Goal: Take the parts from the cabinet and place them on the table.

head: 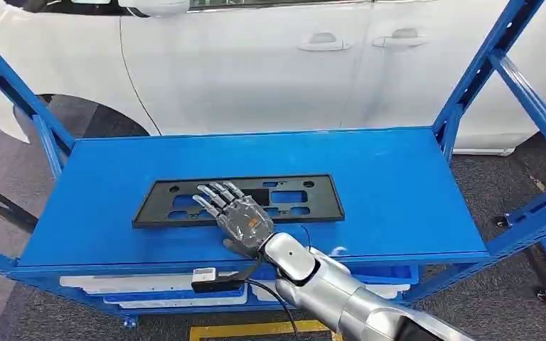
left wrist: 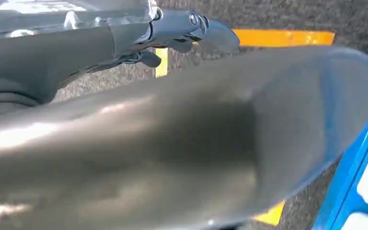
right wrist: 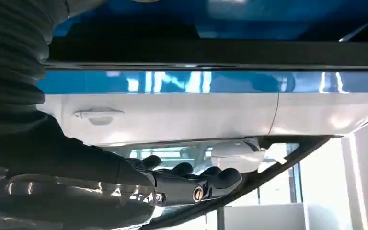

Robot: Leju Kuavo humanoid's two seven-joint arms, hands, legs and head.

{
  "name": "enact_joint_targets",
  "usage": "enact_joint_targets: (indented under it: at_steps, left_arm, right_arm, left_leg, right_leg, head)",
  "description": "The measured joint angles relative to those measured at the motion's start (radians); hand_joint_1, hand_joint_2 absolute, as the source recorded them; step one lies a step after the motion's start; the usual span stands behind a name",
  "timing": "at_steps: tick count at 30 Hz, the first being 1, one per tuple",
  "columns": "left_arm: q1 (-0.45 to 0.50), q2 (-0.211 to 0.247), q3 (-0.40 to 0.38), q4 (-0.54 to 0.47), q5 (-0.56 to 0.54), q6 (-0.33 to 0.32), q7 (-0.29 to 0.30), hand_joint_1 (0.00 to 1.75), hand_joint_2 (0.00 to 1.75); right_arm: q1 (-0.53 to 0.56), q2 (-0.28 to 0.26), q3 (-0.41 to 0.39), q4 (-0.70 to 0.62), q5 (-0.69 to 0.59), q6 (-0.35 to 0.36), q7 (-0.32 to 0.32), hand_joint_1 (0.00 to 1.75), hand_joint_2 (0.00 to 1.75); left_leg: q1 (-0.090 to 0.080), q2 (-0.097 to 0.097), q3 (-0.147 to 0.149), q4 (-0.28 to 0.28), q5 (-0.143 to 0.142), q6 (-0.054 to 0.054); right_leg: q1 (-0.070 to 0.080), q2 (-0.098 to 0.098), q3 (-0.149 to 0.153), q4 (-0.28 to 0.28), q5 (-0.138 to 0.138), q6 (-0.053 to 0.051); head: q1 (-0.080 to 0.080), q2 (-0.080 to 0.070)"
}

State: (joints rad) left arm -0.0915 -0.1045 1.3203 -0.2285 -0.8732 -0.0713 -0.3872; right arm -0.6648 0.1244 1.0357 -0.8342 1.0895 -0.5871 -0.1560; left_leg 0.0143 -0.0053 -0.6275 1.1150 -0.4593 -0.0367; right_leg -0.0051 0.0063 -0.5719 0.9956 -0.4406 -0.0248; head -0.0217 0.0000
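A flat black plate frame (head: 300,197) with several cut-outs lies on the top of the blue cabinet (head: 398,185), near its middle. My right hand (head: 236,215) hovers over the middle of the frame, fingers stretched out and apart, holding nothing. In the right wrist view the right hand (right wrist: 182,184) is seen with straight fingers, and a gap separates it from the dark edge of the frame (right wrist: 220,52). My left hand (left wrist: 124,38) hangs low beside my body over the floor, fingers extended, with nothing in it.
A white car (head: 256,64) stands right behind the cabinet. Blue slanted uprights (head: 494,60) rise at both ends of the top. White parts (head: 149,284) lie on the shelf below. A yellow floor line (head: 256,330) runs along the cabinet's front.
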Motion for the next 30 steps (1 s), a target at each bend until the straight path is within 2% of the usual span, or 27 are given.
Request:
enact_joint_targets:
  at_steps: [1, 2, 3, 5, 6, 7, 8, 10, 11, 12, 13, 14, 16, 17, 19, 21, 22, 23, 24, 26, 27, 28, 29, 30]
  left_arm:
    - [-0.001, 0.001, -0.002, 0.0, 0.0, 0.0, 0.0, 0.0, 0.0]
    - [-0.003, 0.001, -0.003, 0.0, -0.001, 0.0, 0.0, 0.0, 0.0]
    - [-0.003, 0.001, -0.003, 0.0, -0.004, 0.0, 0.0, 0.0, 0.0]
    - [0.0, 0.001, -0.004, 0.0, -0.007, 0.0, 0.0, 0.0, 0.0]
    - [0.0, 0.0, -0.005, 0.0, -0.01, 0.0, 0.0, 0.0, 0.0]
    - [-0.001, 0.0, -0.006, 0.0, -0.011, 0.0, 0.0, 0.0, 0.0]
    - [-0.003, 0.0, -0.008, 0.0, -0.016, -0.001, 0.001, 0.0, 0.0]
    - [-0.007, 0.0, -0.013, 0.0, -0.018, -0.002, 0.003, 0.0, 0.0]
    - [-0.007, 0.0, -0.014, 0.0, -0.018, -0.002, 0.003, 0.0, 0.0]
    - [-0.007, 0.0, -0.017, 0.0, -0.02, -0.003, 0.005, 0.0, 0.0]
    - [-0.007, 0.0, -0.02, 0.0, -0.021, -0.003, 0.005, 0.0, 0.0]
    - [-0.007, 0.0, -0.021, 0.0, -0.023, -0.003, 0.006, 0.0, 0.0]
    - [-0.009, -0.002, -0.025, 0.0, -0.026, -0.004, 0.008, 0.0, 0.0]
    - [-0.01, -0.002, -0.026, 0.0, -0.026, -0.004, 0.008, 0.0, 0.0]
    - [-0.011, -0.002, -0.027, 0.001, -0.026, -0.004, 0.008, 0.0, 0.0]
    - [-0.012, -0.002, -0.027, 0.001, -0.026, -0.004, 0.008, 0.0, 0.0]
    - [-0.013, -0.001, -0.028, 0.001, -0.026, -0.004, 0.008, 0.0, 0.0]
    - [-0.014, 0.0, -0.028, 0.001, -0.026, -0.005, 0.008, 0.0, 0.0]
    - [-0.015, -0.001, -0.028, 0.001, -0.026, -0.006, 0.008, 0.0, 0.0]
    - [-0.014, -0.001, -0.029, 0.001, -0.026, -0.008, 0.008, 0.0, 0.0]
    - [-0.013, -0.001, -0.029, 0.001, -0.026, -0.008, 0.008, 0.0, 0.0]
    - [-0.013, -0.001, -0.029, 0.001, -0.026, -0.008, 0.008, 0.0, 0.0]
    - [-0.013, -0.001, -0.029, 0.001, -0.026, -0.008, 0.008, 0.0, 0.0]
    - [-0.014, 0.0, -0.029, 0.001, -0.026, -0.008, 0.007, 0.0, 0.0]
  right_arm:
    - [-0.004, 0.009, -0.003, 0.014, 0.002, -0.006, 0.0, 0.0, 1.75]
    - [-0.01, 0.014, -0.004, 0.026, 0.003, -0.008, 0.0, 0.0, 1.75]
    - [-0.014, 0.017, -0.005, 0.038, 0.01, -0.008, 0.006, 0.0, 1.75]
    - [-0.016, 0.026, -0.007, 0.061, 0.035, -0.007, 0.028, 0.0, 1.75]
    - [-0.019, 0.033, -0.011, 0.08, 0.055, -0.005, 0.045, 0.0, 1.75]
    - [-0.022, 0.039, -0.017, 0.097, 0.071, -0.005, 0.06, 0.0, 1.75]
    - [-0.03, 0.046, -0.023, 0.119, 0.092, -0.005, 0.075, 0.0, 1.75]
    - [-0.04, 0.053, -0.028, 0.166, 0.124, -0.003, 0.095, 0.0, 1.75]
    - [-0.041, 0.055, -0.029, 0.189, 0.136, -0.002, 0.102, 0.0, 1.75]
    - [-0.041, 0.058, -0.03, 0.213, 0.15, -0.002, 0.108, 0.0, 1.75]
    - [-0.043, 0.061, -0.031, 0.229, 0.162, -0.005, 0.113, 0.0, 1.75]
    - [-0.051, 0.066, -0.033, 0.241, 0.17, -0.005, 0.116, 0.0, 1.75]
    - [-0.064, 0.075, -0.034, 0.264, 0.178, -0.004, 0.12, 0.0, 1.75]
    - [-0.068, 0.078, -0.034, 0.273, 0.179, -0.004, 0.121, 0.0, 1.75]
    - [-0.073, 0.084, -0.035, 0.287, 0.188, -0.004, 0.127, 0.0, 1.75]
    - [-0.078, 0.09, -0.036, 0.3, 0.208, -0.002, 0.145, 0.0, 1.75]
    - [-0.081, 0.095, -0.037, 0.304, 0.218, -0.002, 0.153, 0.0, 1.75]
    - [-0.083, 0.098, -0.037, 0.312, 0.23, 0.0, 0.164, 0.0, 1.75]
    - [-0.085, 0.103, -0.037, 0.32, 0.24, 0.002, 0.173, 0.0, 1.75]
    - [-0.085, 0.108, -0.037, 0.332, 0.249, 0.002, 0.18, 0.0, 1.75]
    - [-0.085, 0.108, -0.037, 0.336, 0.251, 0.004, 0.182, 0.02, 1.75]
    - [-0.085, 0.11, -0.037, 0.34, 0.254, 0.009, 0.187, 0.54, 1.75]
    - [-0.087, 0.113, -0.037, 0.345, 0.262, 0.013, 0.199, 1.75, 1.75]
    - [-0.09, 0.116, -0.037, 0.351, 0.269, 0.017, 0.211, 1.75, 1.75]
  left_leg:
    - [0.0, 0.001, 0.044, -0.094, 0.037, 0.005]
    - [-0.006, 0.0, 0.055, -0.119, 0.02, 0.012]
    - [-0.007, -0.001, 0.052, -0.118, 0.024, 0.02]
    - [-0.011, -0.002, 0.049, -0.116, 0.023, 0.03]
    - [-0.006, -0.002, 0.051, -0.123, 0.028, 0.038]
    - [-0.001, 0.0, 0.056, -0.13, 0.033, 0.044]
    - [-0.002, 0.0, 0.056, -0.131, 0.033, 0.049]
    - [-0.004, 0.001, 0.055, -0.13, 0.031, 0.054]
    - [-0.004, 0.001, 0.055, -0.13, 0.03, 0.056]
    - [-0.005, 0.0, 0.054, -0.128, 0.03, 0.057]
    - [-0.005, 0.0, 0.056, -0.127, 0.028, 0.057]
    - [-0.006, 0.0, 0.059, -0.126, 0.027, 0.055]
    - [-0.008, -0.001, 0.065, -0.126, 0.023, 0.051]
    - [-0.012, -0.001, 0.065, -0.124, 0.021, 0.048]
    - [-0.013, -0.001, 0.062, -0.122, 0.019, 0.037]
    - [-0.012, -0.001, 0.066, -0.126, 0.019, 0.025]
    - [-0.01, -0.001, 0.064, -0.119, 0.012, 0.02]
    - [-0.01, 0.0, 0.055, -0.091, -0.009, 0.015]
    - [-0.008, 0.0, 0.022, -0.019, -0.052, 0.01]
    - [-0.001, 0.0, -0.058, 0.145, -0.122, 0.001]
    - [0.0, 0.0, -0.086, 0.2, -0.133, -0.003]
    - [0.002, 0.0, -0.089, 0.202, -0.119, -0.005]
    - [0.004, 0.0, -0.068, 0.153, -0.081, -0.006]
    - [0.007, 0.001, -0.022, 0.058, -0.029, -0.006]
  right_leg:
    - [0.0, 0.0, 0.003, 0.0, -0.003, 0.004]
    - [0.008, 0.001, 0.0, 0.003, -0.005, 0.009]
    - [0.007, 0.001, -0.004, 0.003, -0.002, 0.014]
    - [0.004, 0.001, -0.003, 0.0, -0.001, 0.024]
    - [0.006, 0.001, -0.002, -0.001, -0.002, 0.03]
    - [0.002, 0.001, -0.006, 0.014, -0.013, 0.036]
    - [0.002, -0.001, -0.026, 0.056, -0.041, 0.04]
    - [-0.001, -0.001, -0.107, 0.222, -0.12, 0.046]
    - [-0.001, -0.001, -0.145, 0.296, -0.144, 0.048]
    - [-0.001, -0.001, -0.167, 0.335, -0.145, 0.048]
    - [-0.001, -0.001, -0.161, 0.315, -0.122, 0.047]
    - [-0.001, -0.001, -0.13, 0.249, -0.08, 0.043]
    - [0.003, -0.001, -0.037, 0.06, 0.007, 0.028]
    - [0.008, -0.002, -0.014, 0.008, 0.003, 0.02]
    - [0.01, -0.003, -0.016, 0.005, 0.007, 0.02]
    - [0.009, -0.001, -0.014, 0.0, 0.009, 0.01]
    - [-0.002, -0.003, -0.006, -0.011, 0.015, 0.005]
    - [-0.001, -0.003, -0.002, -0.016, 0.015, 0.001]
    - [-0.001, -0.004, -0.002, -0.016, 0.015, -0.002]
    - [0.0, -0.005, -0.003, -0.015, 0.014, -0.003]
    - [0.0, -0.005, -0.003, -0.014, 0.014, -0.003]
    - [0.0, -0.005, -0.002, -0.013, 0.013, -0.003]
    - [-0.001, -0.004, -0.001, -0.011, 0.012, -0.001]
    - [-0.002, -0.003, 0.0, -0.009, 0.01, 0.002]
  head:
    - [0.0, 0.0]
    - [0.001, 0.0]
    - [0.001, 0.0]
    - [0.002, 0.0]
    - [0.001, 0.0]
    - [0.001, 0.0]
    - [0.005, 0.0]
    - [0.005, 0.0]
    - [0.005, 0.0]
    - [0.005, 0.0]
    - [0.005, 0.0]
    - [0.006, 0.0]
    - [0.005, 0.0]
    - [0.005, 0.0]
    - [0.005, 0.0]
    - [0.005, 0.0]
    - [0.005, 0.0]
    - [0.002, 0.0]
    - [-0.002, 0.0]
    - [-0.001, 0.0]
    - [-0.002, 0.0]
    - [-0.001, 0.0]
    - [-0.002, 0.0]
    - [-0.002, 0.0]
